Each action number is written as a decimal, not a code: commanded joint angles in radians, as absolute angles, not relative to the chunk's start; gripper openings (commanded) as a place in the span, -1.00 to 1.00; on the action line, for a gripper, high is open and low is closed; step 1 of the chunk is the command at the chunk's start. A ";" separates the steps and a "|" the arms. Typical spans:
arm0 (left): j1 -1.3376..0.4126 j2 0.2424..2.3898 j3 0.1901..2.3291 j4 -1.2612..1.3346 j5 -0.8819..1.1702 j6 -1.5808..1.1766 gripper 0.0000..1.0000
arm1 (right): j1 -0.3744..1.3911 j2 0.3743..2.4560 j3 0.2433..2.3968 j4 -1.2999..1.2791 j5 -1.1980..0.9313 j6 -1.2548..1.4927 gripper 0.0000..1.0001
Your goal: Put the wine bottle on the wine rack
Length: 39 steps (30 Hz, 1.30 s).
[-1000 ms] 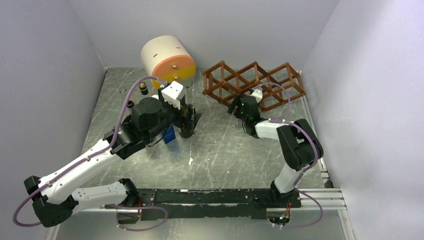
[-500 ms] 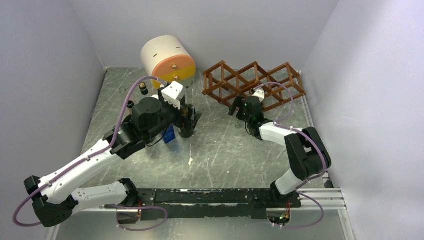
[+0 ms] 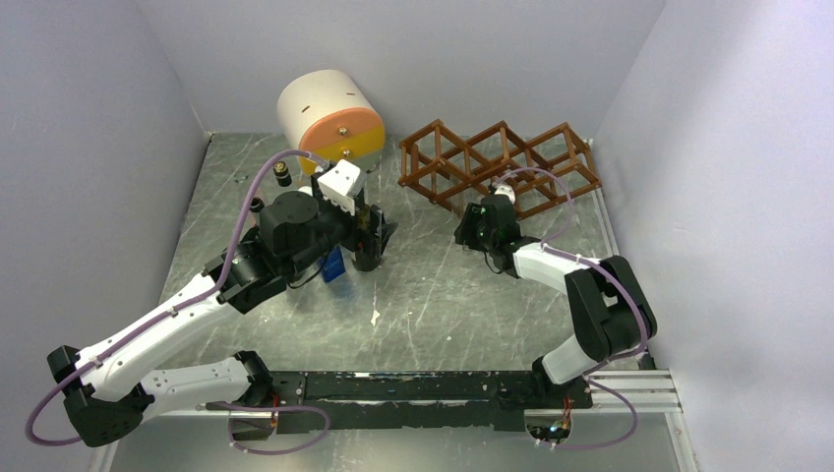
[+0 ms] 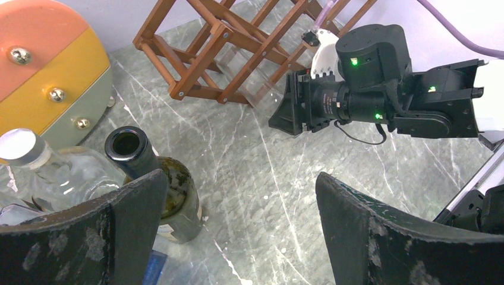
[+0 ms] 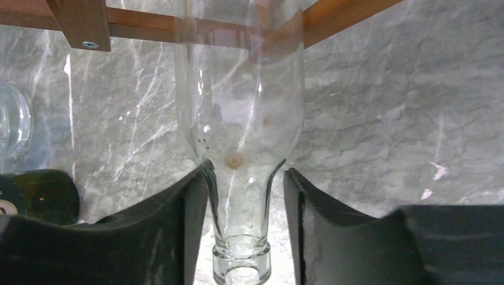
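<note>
Over at the rack (image 3: 497, 162), the clear bottle (image 5: 238, 89) lies neck-out toward the right gripper (image 5: 245, 175), with its body poking in between the lower slats. The fingers sit either side of the neck, right up at the shoulder, partly closed. Honestly can't tell if they're actually pinching the glass or just framing it. The left gripper (image 4: 238, 237) is spread wide with nothing in it, hanging beside a green bottle (image 4: 172, 196) that stands on the tabletop (image 3: 433, 295), well apart from the rack.

My take on the step: it's about seating the clear bottle in its cell. I'd get a proper squeeze on the neck first, since smooth glass will probably slip or roll. Then push straight along the bottle's axis, low and slow, so the body slides in without snagging a slat or shoving the light-looking rack backwards. Only let go once the body rests on wood and isn't hanging by the neck.
</note>
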State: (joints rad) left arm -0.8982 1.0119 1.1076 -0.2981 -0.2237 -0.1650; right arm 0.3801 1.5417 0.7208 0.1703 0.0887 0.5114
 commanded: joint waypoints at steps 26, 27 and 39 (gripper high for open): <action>-0.893 1.030 1.145 -0.306 -0.190 -0.161 0.97 | 0.278 1.667 0.784 0.317 -0.158 0.583 0.08; -0.893 1.032 1.147 -0.306 -0.189 -0.161 0.97 | 0.277 1.662 0.783 0.313 -0.161 0.586 0.20; -0.892 1.031 1.162 -0.274 -0.238 -0.170 0.97 | 0.278 1.413 0.724 0.119 -0.078 0.541 0.49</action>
State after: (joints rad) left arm -0.8982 1.0370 1.1233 -0.3019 -0.2111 -0.1650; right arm 0.2825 1.5185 0.7471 0.2100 -0.1162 0.5636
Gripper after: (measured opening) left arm 0.985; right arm 0.746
